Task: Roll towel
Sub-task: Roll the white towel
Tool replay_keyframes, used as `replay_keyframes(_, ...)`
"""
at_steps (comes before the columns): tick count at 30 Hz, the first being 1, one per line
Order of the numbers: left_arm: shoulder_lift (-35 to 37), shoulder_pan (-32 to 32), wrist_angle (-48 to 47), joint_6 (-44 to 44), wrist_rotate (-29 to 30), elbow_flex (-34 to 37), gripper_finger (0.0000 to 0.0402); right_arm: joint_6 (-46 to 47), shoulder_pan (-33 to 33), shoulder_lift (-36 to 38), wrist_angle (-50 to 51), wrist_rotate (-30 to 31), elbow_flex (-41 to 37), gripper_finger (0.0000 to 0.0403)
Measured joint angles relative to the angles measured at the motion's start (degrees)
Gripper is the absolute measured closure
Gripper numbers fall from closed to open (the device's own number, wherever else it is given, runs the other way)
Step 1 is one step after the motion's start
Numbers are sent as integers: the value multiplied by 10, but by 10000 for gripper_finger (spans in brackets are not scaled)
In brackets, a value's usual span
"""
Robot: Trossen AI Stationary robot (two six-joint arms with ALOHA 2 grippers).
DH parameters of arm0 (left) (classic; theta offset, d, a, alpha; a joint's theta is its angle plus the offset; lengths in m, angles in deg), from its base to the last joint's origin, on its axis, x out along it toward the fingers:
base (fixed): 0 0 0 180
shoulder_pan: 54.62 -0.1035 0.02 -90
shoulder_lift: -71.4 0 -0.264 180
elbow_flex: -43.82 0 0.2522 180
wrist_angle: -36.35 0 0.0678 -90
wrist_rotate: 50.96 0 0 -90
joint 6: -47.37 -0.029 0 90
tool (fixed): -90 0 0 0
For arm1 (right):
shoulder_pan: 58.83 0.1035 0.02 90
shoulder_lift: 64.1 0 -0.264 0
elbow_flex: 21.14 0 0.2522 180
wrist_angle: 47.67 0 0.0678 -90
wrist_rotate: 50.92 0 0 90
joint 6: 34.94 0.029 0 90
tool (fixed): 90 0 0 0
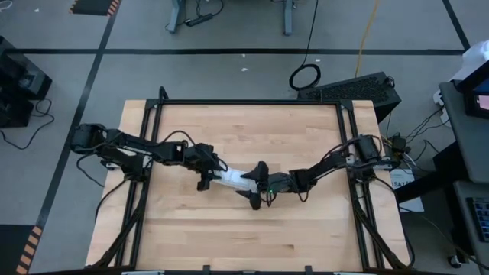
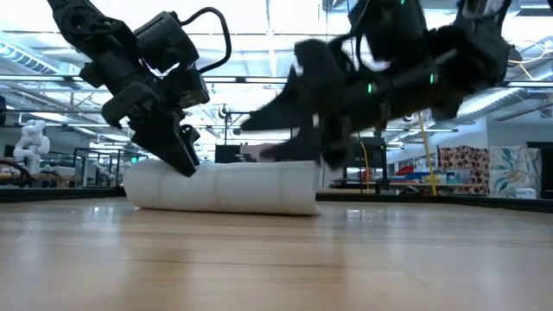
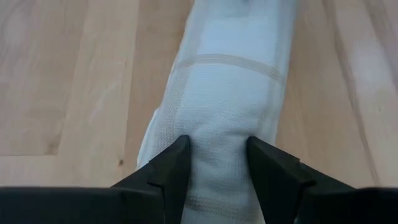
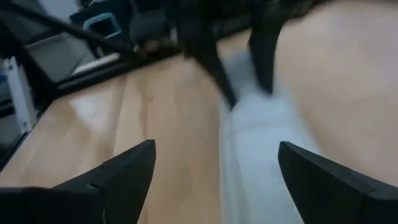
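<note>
The white towel (image 1: 233,181) with fine check lines lies rolled into a tight cylinder on the wooden table (image 1: 244,237). It rests on its side (image 2: 225,187) near the table's middle. My left gripper (image 1: 208,177) is shut on the roll's left end; it also shows in the low view (image 2: 186,160). My right gripper (image 1: 258,187) is open, fingers wide apart (image 4: 214,174), over the roll's right end (image 2: 302,177). The roll runs away from it in the right wrist view (image 4: 261,155). My left gripper pinches the roll's left end (image 3: 217,140) between its two fingers (image 3: 176,163), one on each side of the cylinder and lying across it. The fingers slant down from the table's left. The roll lies on the table, dented in slightly where the fingers are. My right gripper: I cannot tell whether it touches the roll.
A black metal frame (image 1: 244,103) runs along the table's far edge and down both sides. Bare wood lies on the near side of the roll (image 1: 244,229) and on the far side (image 1: 244,130). Cables lie on the floor beyond, and a keyboard on a dark desk to the right.
</note>
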Motion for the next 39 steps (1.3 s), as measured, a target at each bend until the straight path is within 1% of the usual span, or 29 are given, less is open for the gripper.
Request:
replay_keyframes(5, 0, -8, 0, -2, -10, 0, 240, -35, 2, 58, 72, 83, 1, 83)
replay_keyframes(9, 0, -8, 0, -1, -11, 0, 240, -57, -2, 68, 75, 87, 1, 119)
replay_keyframes(13, 0, -7, 1, 0, -12, 0, 240, -64, -9, 41, 69, 87, 2, 183)
replay_keyframes(18, 0, -7, 7, 4, -12, 0, 240, -74, -13, -15, -28, 86, 3, 287)
replay_keyframes(22, 0, -7, 15, 3, -16, 1, 240, -104, -18, -46, -72, 86, 3, 360)
replay_keyframes(24, 0, -7, 15, 0, -17, 1, 240, -118, -20, -59, -80, 84, 3, 388)
replay_keyframes(26, 0, -6, 16, 0, -17, 1, 240, -128, -25, -72, -87, 67, 3, 398)
replay_keyframes(31, 15, -8, -5, -4, -17, 1, 240, -94, -41, -108, -113, 36, 5, 391)
replay_keyframes(36, 80, -17, -66, -6, -17, 1, 240, -74, -44, -127, -128, 29, 5, 401)
replay_keyframes(39, 126, -18, -60, -3, -17, 1, 240, -70, -45, -130, -130, 29, 5, 400)
